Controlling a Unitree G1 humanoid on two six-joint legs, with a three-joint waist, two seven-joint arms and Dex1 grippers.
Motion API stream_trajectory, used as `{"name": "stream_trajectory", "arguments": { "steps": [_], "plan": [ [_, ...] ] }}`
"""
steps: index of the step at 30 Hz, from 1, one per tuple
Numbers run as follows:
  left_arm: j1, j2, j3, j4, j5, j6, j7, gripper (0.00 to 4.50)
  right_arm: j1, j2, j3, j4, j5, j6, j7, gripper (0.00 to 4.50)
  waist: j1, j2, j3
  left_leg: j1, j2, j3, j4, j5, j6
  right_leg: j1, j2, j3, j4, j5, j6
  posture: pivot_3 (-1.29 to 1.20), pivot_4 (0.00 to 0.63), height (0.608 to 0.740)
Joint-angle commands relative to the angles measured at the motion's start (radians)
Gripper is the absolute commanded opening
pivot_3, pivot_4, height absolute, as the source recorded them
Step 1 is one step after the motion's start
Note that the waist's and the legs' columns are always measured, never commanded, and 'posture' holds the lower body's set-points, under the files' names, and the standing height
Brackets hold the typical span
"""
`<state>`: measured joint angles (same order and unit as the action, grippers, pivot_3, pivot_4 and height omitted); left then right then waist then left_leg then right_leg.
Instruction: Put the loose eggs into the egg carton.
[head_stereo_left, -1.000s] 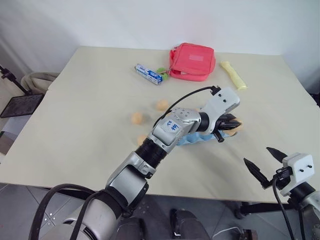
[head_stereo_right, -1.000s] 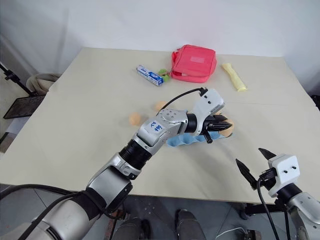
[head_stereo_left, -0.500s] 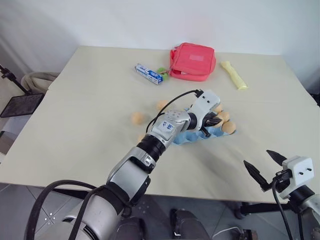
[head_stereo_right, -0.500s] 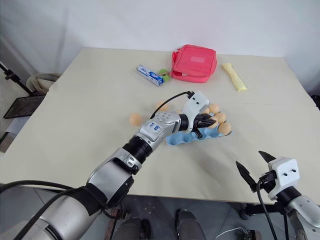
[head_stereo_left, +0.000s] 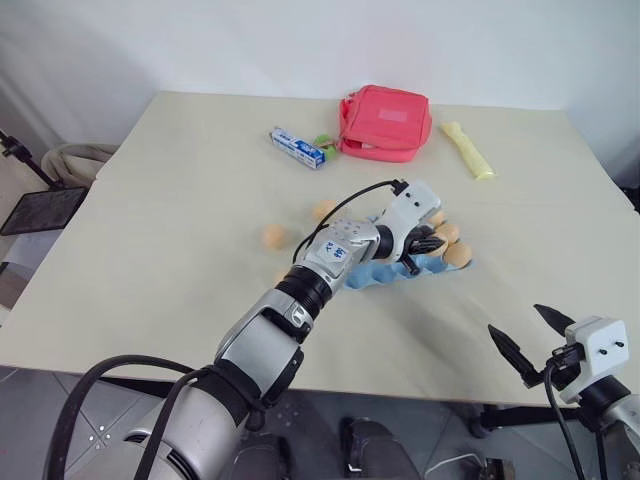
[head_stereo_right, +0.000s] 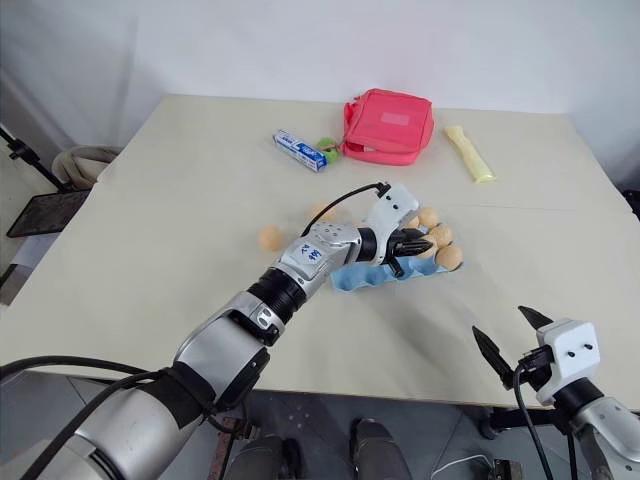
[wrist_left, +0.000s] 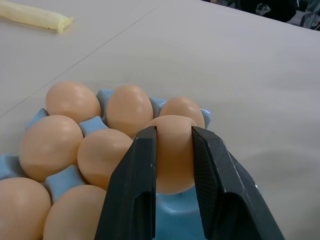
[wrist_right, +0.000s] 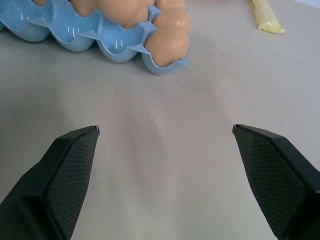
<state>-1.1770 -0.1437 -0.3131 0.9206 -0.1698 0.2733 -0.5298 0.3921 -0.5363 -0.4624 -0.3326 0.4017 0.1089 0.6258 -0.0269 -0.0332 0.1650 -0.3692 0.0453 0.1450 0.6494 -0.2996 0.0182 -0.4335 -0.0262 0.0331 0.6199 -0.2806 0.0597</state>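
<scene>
A smooth tan-orange egg (wrist_left: 172, 152) is pinched between the nearly closed left gripper (wrist_left: 174, 165) fingers, right over the light blue egg carton (head_stereo_right: 385, 277) mid-table. The right gripper (wrist_right: 165, 165) is spread wide, nothing held.

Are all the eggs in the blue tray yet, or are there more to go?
Not yet. Several eggs already sit in the egg carton. The left gripper is shut on one more egg, holding it just over a cup at the carton's end. Three loose eggs wait on the table beside the carton. The right gripper hangs open, holding nothing.
</scene>
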Motion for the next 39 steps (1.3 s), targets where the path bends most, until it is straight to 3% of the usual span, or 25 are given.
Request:
{"name": "stream_trajectory", "arguments": {
  "steps": [1,4,16,19,29,39],
  "plan": [
    [-0.041,-0.2,-0.003,-0.022,0.006,-0.008,-0.017,0.79,-0.001,0.001,-0.034,-0.025,0.006,-0.022,-0.007,4.5,0.0,0.0,0.0,0.0,0.0,0.0,0.0,0.0,0.0,0.0,0.0,0.0,0.0,0.0,0.0,0.0,0.15,0.74],
    [-0.036,-0.2,-0.009,-0.024,0.008,-0.01,-0.027,0.79,-0.003,0.001,-0.033,-0.023,0.006,-0.021,-0.008,4.5,0.0,0.0,0.0,0.0,0.0,0.0,0.0,0.0,0.0,0.0,0.0,0.0,0.0,0.0,0.0,0.0,0.15,0.74],
    [-0.034,-0.191,-0.001,-0.063,-0.003,0.013,-0.031,4.48,-0.002,0.001,-0.037,-0.014,0.003,-0.026,-0.006,4.5,0.0,0.0,0.0,0.0,0.0,0.0,0.0,0.0,0.0,0.0,0.0,0.0,0.0,0.0,0.0,0.0,0.15,0.74],
    [-0.026,-0.164,0.006,-0.127,-0.014,0.04,-0.028,4.48,-0.004,-0.001,-0.039,-0.014,0.004,-0.025,-0.006,4.5,0.0,0.0,0.0,0.0,0.0,0.0,0.0,0.0,0.0,0.0,0.0,0.0,0.0,0.0,0.0,0.0,0.15,0.74],
    [0.187,0.062,0.015,-0.631,0.025,0.263,0.07,4.48,-0.039,-0.025,-0.041,0.012,0.024,-0.057,0.053,4.5,-0.003,0.002,-0.001,0.002,0.001,0.0,0.0,0.0,-0.001,0.002,0.001,0.001,0.002,0.0,0.0,0.0,0.15,0.74],
    [0.369,0.272,0.121,-0.909,0.05,0.417,0.125,4.48,-0.162,-0.096,-0.042,0.098,0.085,-0.063,0.181,4.5,-0.001,0.003,0.0,0.006,0.001,0.001,0.003,0.003,-0.001,0.004,0.0,0.002,0.007,0.0,0.0,0.0,0.15,0.74]
  ]
}}
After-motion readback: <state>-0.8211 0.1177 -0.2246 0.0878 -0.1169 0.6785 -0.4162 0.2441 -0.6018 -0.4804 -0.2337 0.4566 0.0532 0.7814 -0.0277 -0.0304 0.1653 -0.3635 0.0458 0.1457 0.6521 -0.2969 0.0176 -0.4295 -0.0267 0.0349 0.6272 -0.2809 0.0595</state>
